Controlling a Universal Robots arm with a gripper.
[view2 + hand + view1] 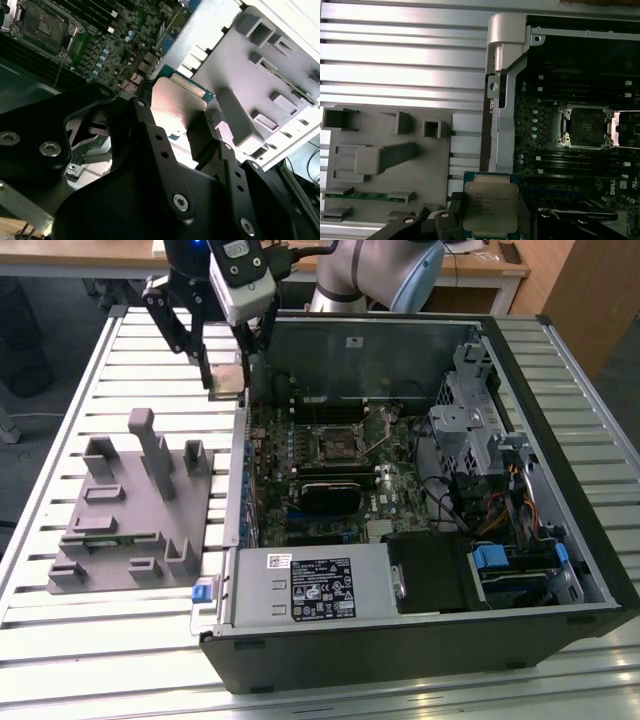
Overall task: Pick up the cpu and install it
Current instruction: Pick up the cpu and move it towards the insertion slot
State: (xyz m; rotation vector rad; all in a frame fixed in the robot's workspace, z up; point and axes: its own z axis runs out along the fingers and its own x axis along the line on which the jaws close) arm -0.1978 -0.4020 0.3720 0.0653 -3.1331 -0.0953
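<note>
The cpu (pixel 228 381) is a thin square chip with a silvery top. It hangs in the air over the open computer case's wall on the exterior view's left, near the back. My gripper (pixel 228 373) is shut on it, one black finger on each side edge. In the second wrist view the cpu (pixel 175 100) sits between the fingers (pixel 145 120) of the gripper (pixel 175 116). In the first wrist view the cpu (pixel 490 202) shows its green edge, held by the gripper (pixel 490 222). The motherboard socket (pixel 335 445) (pixel 585 127) (pixel 42 25) stands open inside the case, apart from the chip.
A grey parts fixture (pixel 130 510) lies on the slatted table at the exterior view's left, with a green memory stick (pixel 365 195) in one slot. The case (pixel 420 640) holds a power supply, drive cage and cables. The case's metal wall (pixel 495 125) runs between fixture and motherboard.
</note>
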